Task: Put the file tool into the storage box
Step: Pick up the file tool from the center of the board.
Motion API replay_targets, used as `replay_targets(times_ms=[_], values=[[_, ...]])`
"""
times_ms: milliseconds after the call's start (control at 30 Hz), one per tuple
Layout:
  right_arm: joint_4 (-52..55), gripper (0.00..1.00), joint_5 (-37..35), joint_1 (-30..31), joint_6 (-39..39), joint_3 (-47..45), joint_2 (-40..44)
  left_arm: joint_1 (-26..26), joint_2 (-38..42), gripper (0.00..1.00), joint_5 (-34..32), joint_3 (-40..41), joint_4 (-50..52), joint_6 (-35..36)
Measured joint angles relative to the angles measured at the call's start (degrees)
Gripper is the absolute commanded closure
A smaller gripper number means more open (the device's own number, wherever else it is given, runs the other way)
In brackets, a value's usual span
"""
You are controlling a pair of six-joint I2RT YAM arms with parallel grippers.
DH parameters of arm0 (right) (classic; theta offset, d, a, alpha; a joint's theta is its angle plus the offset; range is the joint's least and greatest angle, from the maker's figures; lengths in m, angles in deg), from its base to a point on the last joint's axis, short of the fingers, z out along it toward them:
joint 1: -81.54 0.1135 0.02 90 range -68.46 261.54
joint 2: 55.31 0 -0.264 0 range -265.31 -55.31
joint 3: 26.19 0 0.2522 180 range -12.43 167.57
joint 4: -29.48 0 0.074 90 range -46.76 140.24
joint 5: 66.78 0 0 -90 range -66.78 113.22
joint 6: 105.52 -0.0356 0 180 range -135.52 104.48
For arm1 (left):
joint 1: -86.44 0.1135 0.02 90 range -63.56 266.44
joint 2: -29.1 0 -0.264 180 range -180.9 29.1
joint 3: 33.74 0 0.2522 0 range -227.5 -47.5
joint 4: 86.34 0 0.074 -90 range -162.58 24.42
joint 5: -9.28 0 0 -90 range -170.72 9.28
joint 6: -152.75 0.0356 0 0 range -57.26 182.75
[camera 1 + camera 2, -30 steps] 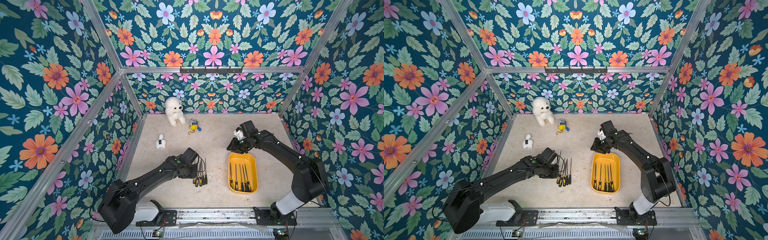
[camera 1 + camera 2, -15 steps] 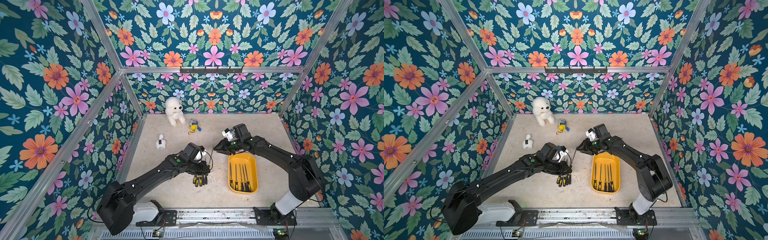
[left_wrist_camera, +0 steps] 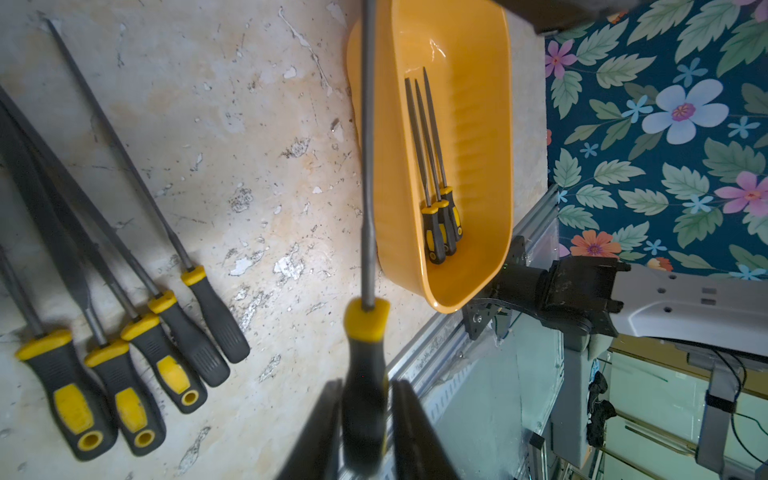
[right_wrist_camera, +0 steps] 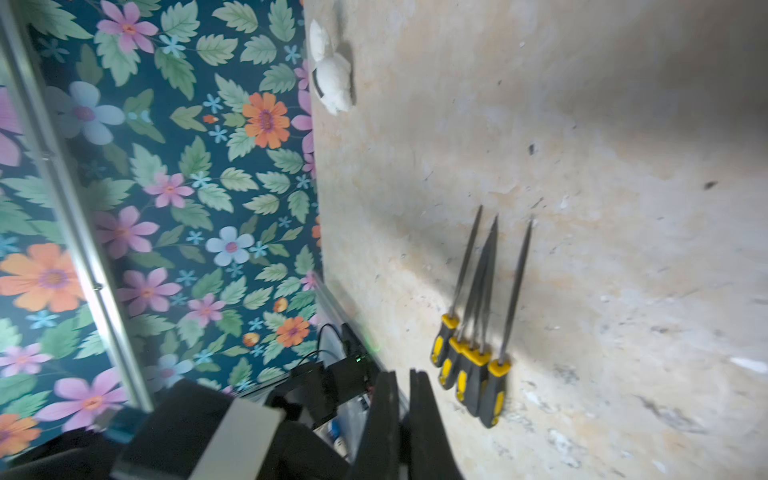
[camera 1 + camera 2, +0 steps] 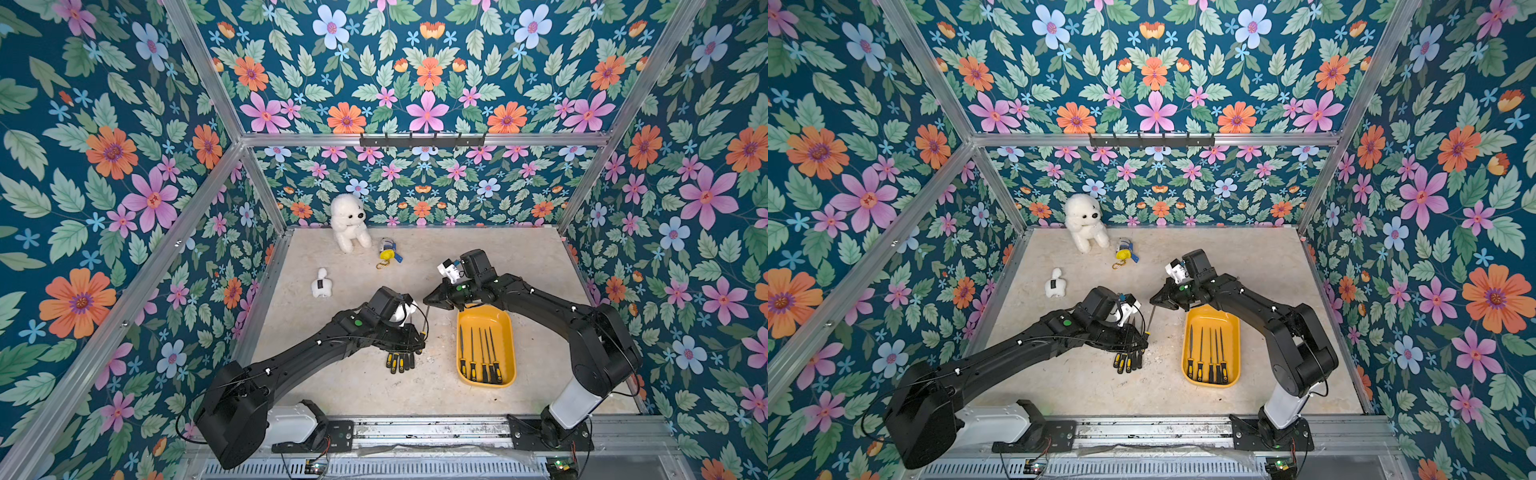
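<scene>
Yellow-orange plastic: the storage box [image 5: 486,322] lies on the beige mottled surface [image 5: 498,257] near the right arm, its long side running front to back. Several files lie side by side in it, handles toward the front.
File tool: the file tool [image 5: 425,320] hangs in the air between the two arms, off the box's far left corner and outside it, with the black-and-yellow handle low and the bare shank rising.
Left claw: the left claw [image 3: 365,386] has its jaws partly apart either side of the handle — a thin gap shows on one side, so it flanks the handle rather than clamps it.
Right claw: the right claw [image 5: 428,300] is closed down to a slit. In both top views its tip meets the top end of the shank.
Left wrist only: the shank's full length runs across the box [image 3: 469,62]. Only three of the boxed files show; the rest are hidden by the shank and the box wall.
Right wrist only: its own fingers [image 4: 384,415] almost touch, and the pinch point itself is hidden there. The five loose files [image 4: 473,332] lie on the surface, blades fanned and handles bunched.
Top views only: the plush dog [image 5: 349,222] and a yellow-and-blue keyring [image 5: 387,249] sit by the back wall.
Writing: there is a dark patch on the small white toy [image 5: 321,284] — too small to read.
</scene>
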Motion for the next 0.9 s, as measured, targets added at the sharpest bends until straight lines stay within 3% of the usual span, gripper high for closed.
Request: replay_targets(times_ms=[133,200,400,533,900], values=[[5.05,1.00,-2.34,-0.61,2.84,0.59,1.33,1.11,0.81,0.18,-0.11,-0.07,-0.13,0.00],[9.70,1.00,-4.66,-1.79,4.61,1.46,2.99,2.05,1.29,0.13,-0.59,-0.33,0.09,-0.07],[26.27,1.00,-17.68,-7.21,12.04,6.80,4.90,3.52,1.90,0.11,-4.09,-1.38,2.23,-0.04],[33.66,1.00,-24.30,-7.78,16.17,8.11,4.15,3.52,1.11,0.12,-6.36,-1.62,3.67,0.26],[36.00,1.00,-28.50,-4.81,18.86,3.80,-2.56,3.63,1.09,0.12,-9.03,0.48,4.72,0.22]])
